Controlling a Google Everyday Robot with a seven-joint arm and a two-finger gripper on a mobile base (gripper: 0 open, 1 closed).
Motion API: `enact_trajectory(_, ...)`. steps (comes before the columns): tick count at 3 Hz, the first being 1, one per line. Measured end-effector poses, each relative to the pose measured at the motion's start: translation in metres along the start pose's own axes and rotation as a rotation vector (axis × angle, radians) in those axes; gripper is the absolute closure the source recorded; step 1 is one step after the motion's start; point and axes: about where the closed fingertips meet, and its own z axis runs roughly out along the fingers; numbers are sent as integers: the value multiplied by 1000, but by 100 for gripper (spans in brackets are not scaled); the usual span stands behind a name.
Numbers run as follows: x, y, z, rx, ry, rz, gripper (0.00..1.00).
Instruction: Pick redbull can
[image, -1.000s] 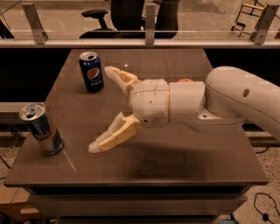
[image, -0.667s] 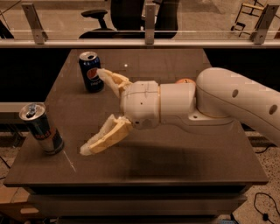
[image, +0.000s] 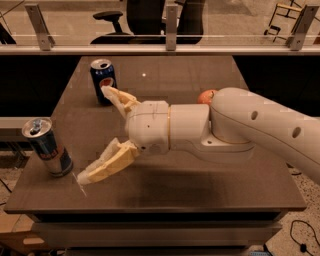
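gripper (image: 92, 133): cream two-finger, jaws spread wide, holding nothing | slim silver-and-blue metal redbull can (image: 47, 147): upright on dark brown table (image: 200, 187), just left of the lower jaw's tip, outside the gap | short blue Pepsi can (image: 103, 80): upright, just behind the upper jaw's tip

cream tool (image: 94, 133) near silver-blue redbull can (image: 47, 147)

glossy metal redbull can (image: 46, 147) beside the matt plastic hand (image: 95, 134) over smooth table (image: 200, 75).
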Motion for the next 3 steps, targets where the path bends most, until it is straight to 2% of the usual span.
enact_trajectory(1, 3, 1, 8, 1, -6, 20, 0)
enact_trajectory(3, 9, 1, 37, -58, -29, 68, 0)
